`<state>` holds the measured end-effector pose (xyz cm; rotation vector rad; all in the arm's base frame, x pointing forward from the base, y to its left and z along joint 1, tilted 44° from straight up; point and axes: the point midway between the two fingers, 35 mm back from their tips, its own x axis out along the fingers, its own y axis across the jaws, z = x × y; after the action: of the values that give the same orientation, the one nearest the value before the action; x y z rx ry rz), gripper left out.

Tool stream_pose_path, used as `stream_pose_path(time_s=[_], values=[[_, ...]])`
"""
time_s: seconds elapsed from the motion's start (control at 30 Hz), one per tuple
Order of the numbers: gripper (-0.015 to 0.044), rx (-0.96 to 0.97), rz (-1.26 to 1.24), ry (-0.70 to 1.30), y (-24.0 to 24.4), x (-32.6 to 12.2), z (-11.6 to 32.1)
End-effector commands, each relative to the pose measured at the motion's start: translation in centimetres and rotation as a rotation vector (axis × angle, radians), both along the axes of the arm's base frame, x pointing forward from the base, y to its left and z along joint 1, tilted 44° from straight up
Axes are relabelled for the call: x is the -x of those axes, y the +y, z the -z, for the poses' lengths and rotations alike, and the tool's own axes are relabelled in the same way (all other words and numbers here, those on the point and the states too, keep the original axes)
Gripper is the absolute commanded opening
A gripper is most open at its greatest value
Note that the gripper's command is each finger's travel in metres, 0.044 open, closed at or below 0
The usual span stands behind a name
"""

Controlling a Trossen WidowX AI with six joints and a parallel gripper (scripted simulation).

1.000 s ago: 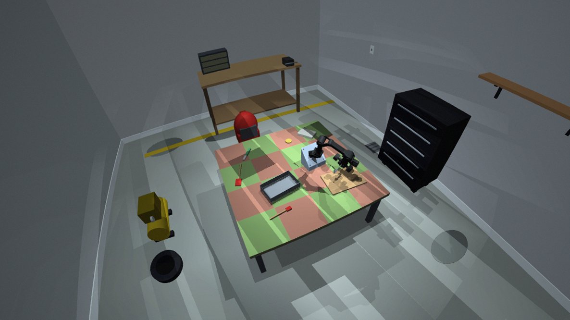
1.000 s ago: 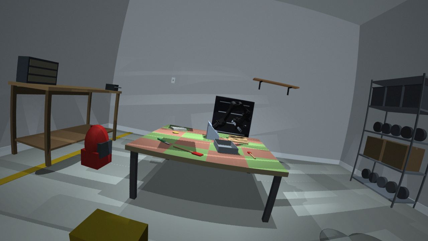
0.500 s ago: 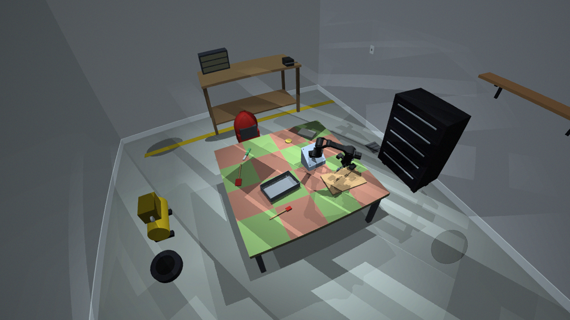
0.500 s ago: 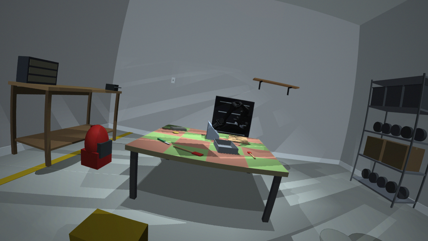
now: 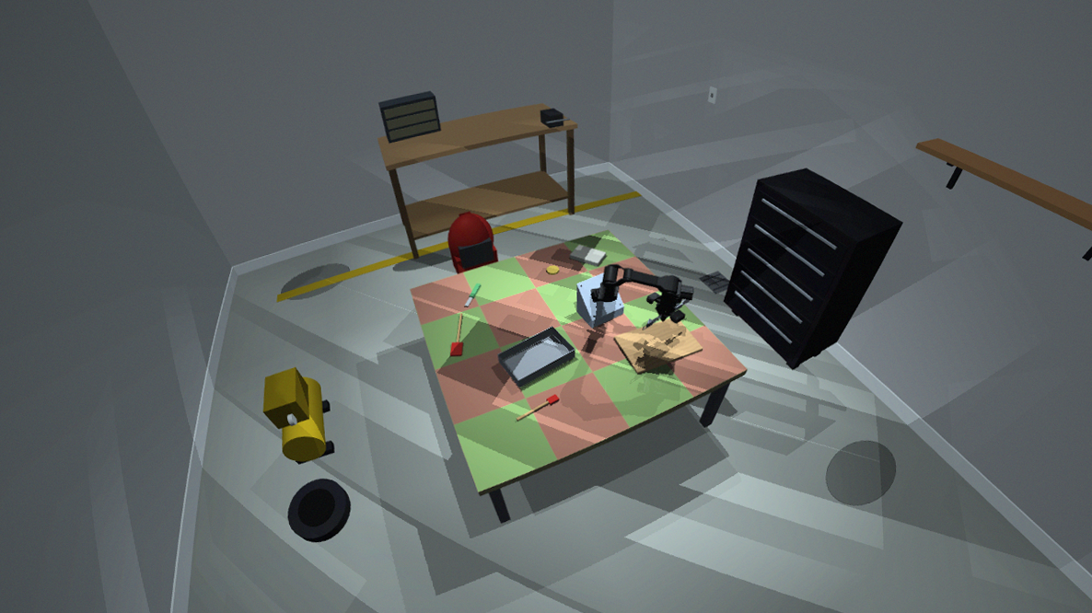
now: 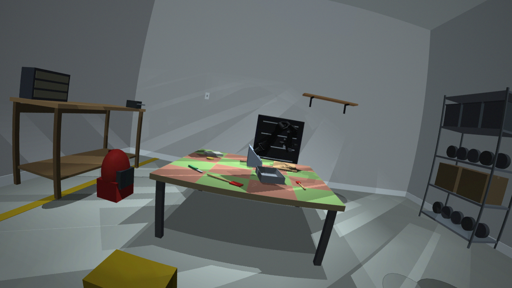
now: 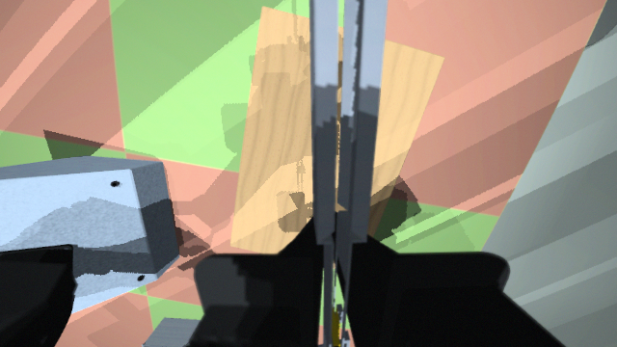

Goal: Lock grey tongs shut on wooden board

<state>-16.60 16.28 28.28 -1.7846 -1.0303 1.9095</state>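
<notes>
Grey tongs (image 7: 325,106) are held in the air over the wooden board (image 5: 688,349) (image 6: 286,166) (image 7: 280,120), their two long arms side by side with a narrow gap between. The black gripper (image 5: 671,306) (image 6: 286,146) (image 7: 325,216) is clamped on them, one finger on each side. From the fingers, the tongs' long axis runs straight up the wrist view, roughly along the board's longer direction there. Which end is the tips, and whether the lock has caught, cannot be told; in the top and exterior views the tongs are too small to read.

The board lies below the hand and tongs, with a space between. The blue-grey block (image 5: 595,302) (image 6: 253,157) (image 7: 58,202) stands beside the board, and the roasting tin (image 5: 549,370) (image 6: 273,179) is well apart from it on the table.

The squeeze looks done. If the lock has caught, the coming move is likely straight down, keeping that long axis level over the wood; if not, letting go could let the arms spring open.
</notes>
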Motion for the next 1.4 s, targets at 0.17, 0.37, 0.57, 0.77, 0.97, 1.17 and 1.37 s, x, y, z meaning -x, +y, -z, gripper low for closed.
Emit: stream_pose_path(time_s=[0.17,0.37,0.57,0.77,0.97,1.17,1.37], values=[[-0.015,-0.004,0.005,0.009,0.6,0.4,0.4],[-0.015,-0.002,0.006,0.009,1.3,0.8,1.1],[-0.015,-0.001,0.006,0.009,1.9,1.1,1.8],[-0.015,-0.001,0.007,0.009,2.6,1.4,2.5],[-0.015,-0.001,0.007,0.009,3.3,1.6,3.2],[-0.015,-0.002,0.007,0.009,3.9,1.7,3.8],[-0.015,-0.003,0.006,0.009,4.6,1.9,4.5]])
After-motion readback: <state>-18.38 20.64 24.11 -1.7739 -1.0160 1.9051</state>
